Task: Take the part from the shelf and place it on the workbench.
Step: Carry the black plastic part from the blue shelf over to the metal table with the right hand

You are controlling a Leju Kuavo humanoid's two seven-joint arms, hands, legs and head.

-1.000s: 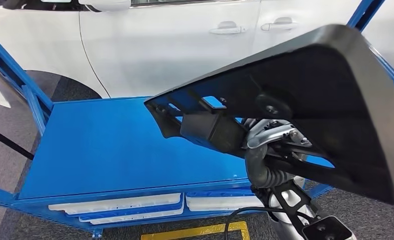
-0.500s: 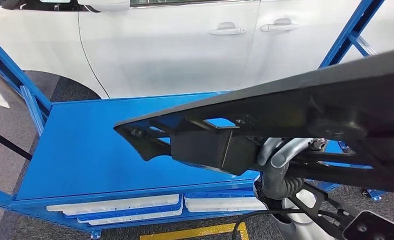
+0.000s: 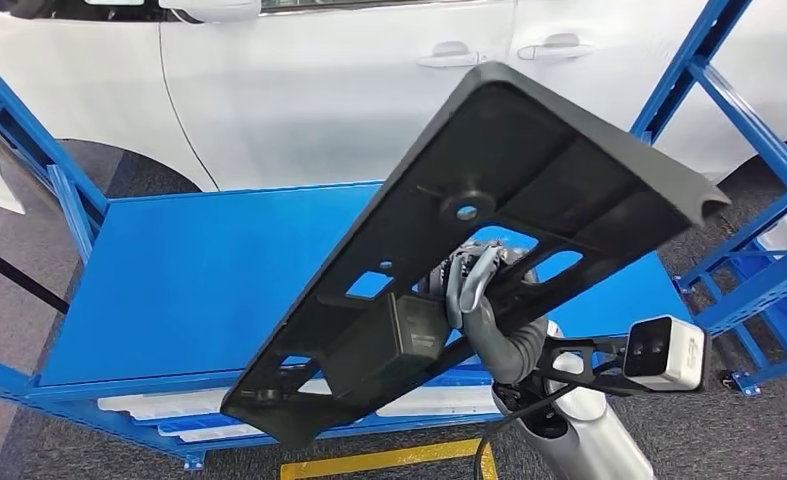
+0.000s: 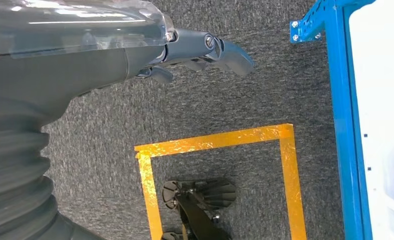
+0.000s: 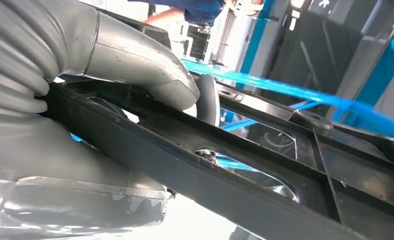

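the right robot hand (image 3: 474,300) grips the black part (image 3: 489,230), tilted above the blue shelf (image 3: 189,280); left robot hand (image 4: 194,50) empty, fingers loosely apart.

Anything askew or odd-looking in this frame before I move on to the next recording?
The black part is steeply tilted over the blue workbench, one end high and the other low past the front edge. The right hand holds it through an opening near the middle. No damage shows.

black part (image 3: 529,190), blue shelf (image 3: 199,280), white car (image 3: 349,90).
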